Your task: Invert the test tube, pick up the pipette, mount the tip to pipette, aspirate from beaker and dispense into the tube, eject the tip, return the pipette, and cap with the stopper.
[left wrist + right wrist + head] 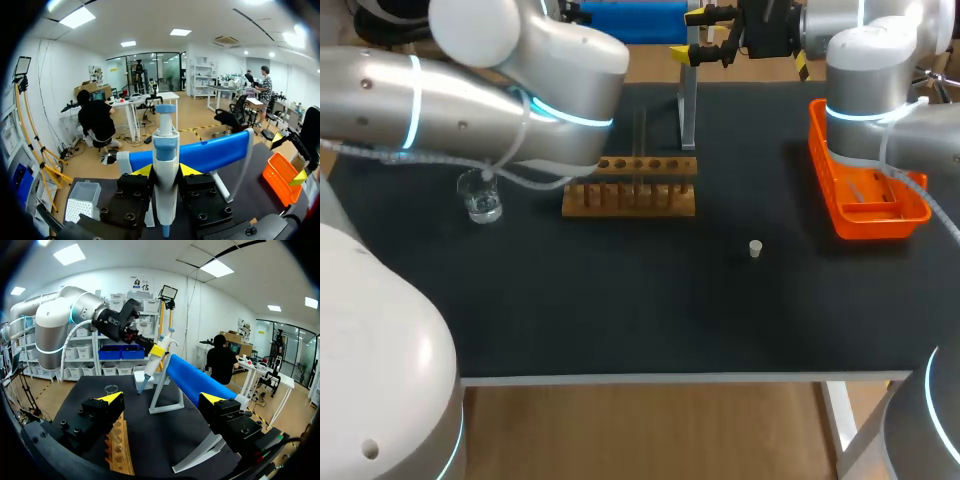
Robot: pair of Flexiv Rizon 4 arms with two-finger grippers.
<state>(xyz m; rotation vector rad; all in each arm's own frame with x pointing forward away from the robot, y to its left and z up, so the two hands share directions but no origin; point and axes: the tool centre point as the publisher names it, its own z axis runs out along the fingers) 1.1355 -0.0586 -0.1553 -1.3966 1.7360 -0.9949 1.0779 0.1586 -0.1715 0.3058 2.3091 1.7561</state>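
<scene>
Head view, beaker (480,196) left of wooden rack (630,198), stopper (755,248) alone on the table (620,310), right gripper (692,33) spread open at the stand (688,110), left wrist view, left gripper (165,171) clenched on upright pipette (165,150), right wrist view, right gripper (162,399) released, holding nothing, pipette (149,365) in left gripper (152,351) beyond the stand (167,395).

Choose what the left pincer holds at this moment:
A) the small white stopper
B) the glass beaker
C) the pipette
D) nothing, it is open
C: in the left wrist view the left pincer has its yellow tips against both sides of the pipette, while the stopper lies on the table and the beaker stands there by itself.
</scene>
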